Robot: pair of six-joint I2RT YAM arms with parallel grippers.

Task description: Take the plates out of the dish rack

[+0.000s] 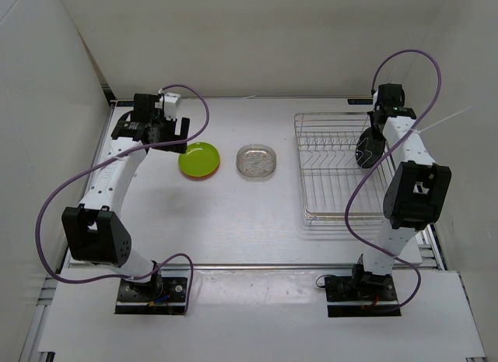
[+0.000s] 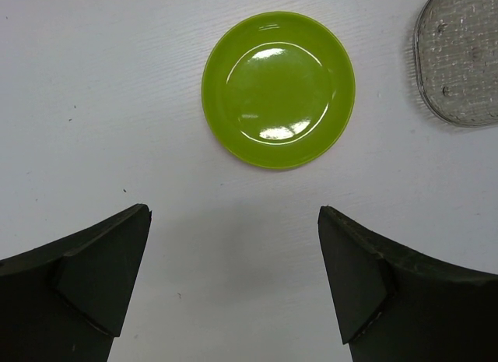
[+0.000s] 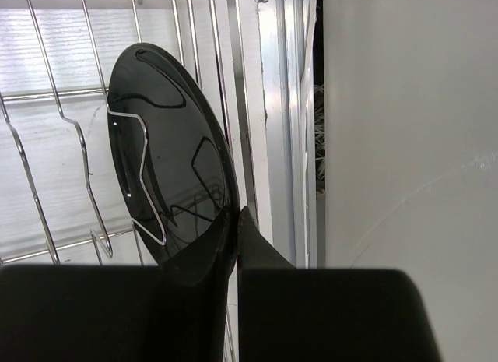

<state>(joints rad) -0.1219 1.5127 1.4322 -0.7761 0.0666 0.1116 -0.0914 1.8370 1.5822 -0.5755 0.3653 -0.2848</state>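
Right gripper [image 3: 236, 222] pinching the rim of a black plate [image 3: 167, 167] standing in the dish rack [image 1: 334, 214].

Nearest are the two arm bases at the front of the white desk [image 1: 233, 230]. Farther back on the left, the left gripper [image 2: 233, 276] hangs wide apart and holds nothing. Just beyond it a yellow-green plate [image 2: 278, 89] lies flat, with an orange edge [image 1: 208, 175] showing under it. A clear plate [image 1: 257, 161] lies beside these, toward the middle. On the right, the black plate stands on edge between wire prongs at the rack's far right end. The right gripper is clamped on its upper rim, so the way out looks to be straight up, clear of the wires. The left arm is well apart from it. Plain white walls enclose the desk.
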